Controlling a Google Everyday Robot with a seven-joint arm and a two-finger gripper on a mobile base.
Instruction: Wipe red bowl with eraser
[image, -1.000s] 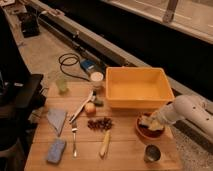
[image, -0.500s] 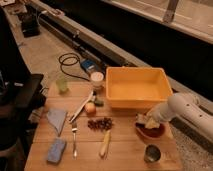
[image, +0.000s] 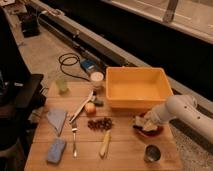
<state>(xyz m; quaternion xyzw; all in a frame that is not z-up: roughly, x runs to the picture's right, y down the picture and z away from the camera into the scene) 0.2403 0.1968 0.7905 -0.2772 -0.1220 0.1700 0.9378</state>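
Observation:
The red bowl (image: 150, 132) sits on the wooden table's right side, just in front of the yellow tub. My white arm comes in from the right, and its gripper (image: 142, 122) is down over the bowl's left half. The gripper is shut on the eraser (image: 147, 125), a pale block pressed inside the bowl. The arm's end hides much of the bowl's back rim.
A big yellow tub (image: 137, 88) stands behind the bowl and a dark metal cup (image: 151, 153) in front. Left of it lie dark grapes (image: 101, 123), an apple (image: 90, 107), a fork (image: 74, 137), a grey-blue cloth (image: 56, 119) and a blue sponge (image: 56, 150).
The gripper with the eraser has slid a little to the left inside the bowl. The bowl has shifted a little to the left too. Nothing else on the table has moved.

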